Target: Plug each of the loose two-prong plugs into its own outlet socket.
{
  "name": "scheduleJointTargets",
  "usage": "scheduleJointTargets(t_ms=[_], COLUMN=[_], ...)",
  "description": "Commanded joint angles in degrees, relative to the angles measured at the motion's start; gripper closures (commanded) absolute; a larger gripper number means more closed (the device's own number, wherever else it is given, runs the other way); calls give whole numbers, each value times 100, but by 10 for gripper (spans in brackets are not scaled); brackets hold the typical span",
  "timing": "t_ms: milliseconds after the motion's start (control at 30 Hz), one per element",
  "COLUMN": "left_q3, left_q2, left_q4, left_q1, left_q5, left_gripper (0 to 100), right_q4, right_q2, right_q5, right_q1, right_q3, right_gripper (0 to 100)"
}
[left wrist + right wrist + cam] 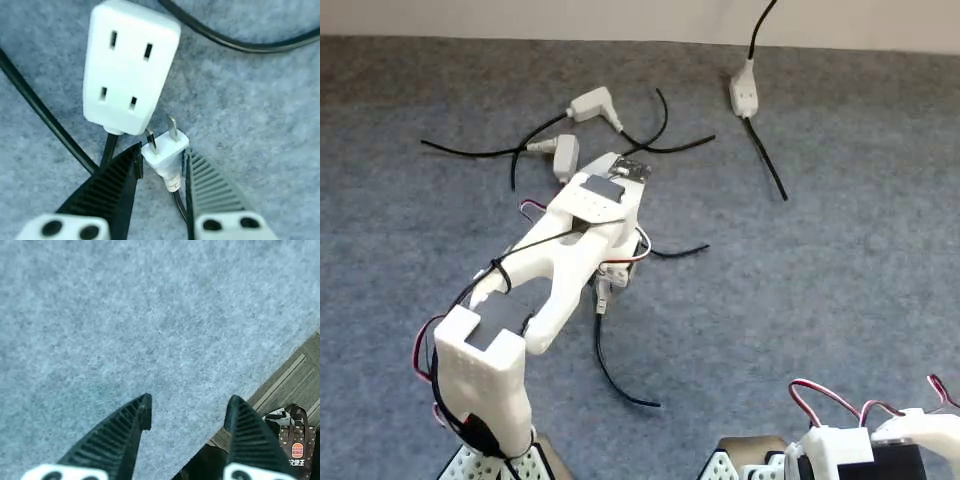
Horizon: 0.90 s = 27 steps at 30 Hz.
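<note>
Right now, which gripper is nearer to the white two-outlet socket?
Left. The left gripper holds a two-prong plug with its prongs just short of the outlet socket; the right gripper hangs open over bare grey carpet, far from it.

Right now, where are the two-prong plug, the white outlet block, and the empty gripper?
two-prong plug [165, 151], left wrist view, on its white body.
white outlet block [129, 65], left wrist view, middle of its socket face.
right gripper [189, 401], right wrist view, midway between its fingertips.

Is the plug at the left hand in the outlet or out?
Out: the plug, gripped in the left hand, shows both prongs bare beside the white outlet, whose slots are empty.
</note>
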Motion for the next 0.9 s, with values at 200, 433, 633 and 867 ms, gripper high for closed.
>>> scheduleJointTargets(t_ms=[200,433,633,867], left_q3=[391,338,831,1745], left_q2=[-13,-136,-936,-1903], left_q4=[281,475,193,-791], left_q1=[-286,-286,-286,-426], left_q5=[-26,-18,-26,-26], left_gripper=[785,791,800,798], right_q4=[-84,-84,-75,-75], right_q2=[-101,-101,-101,-110], right_q5=[79,79,79,79], right_q1=[-224,-233,-233,-242], right_q3=[-22,-22,-22,-22], right_gripper=[761,761,761,761])
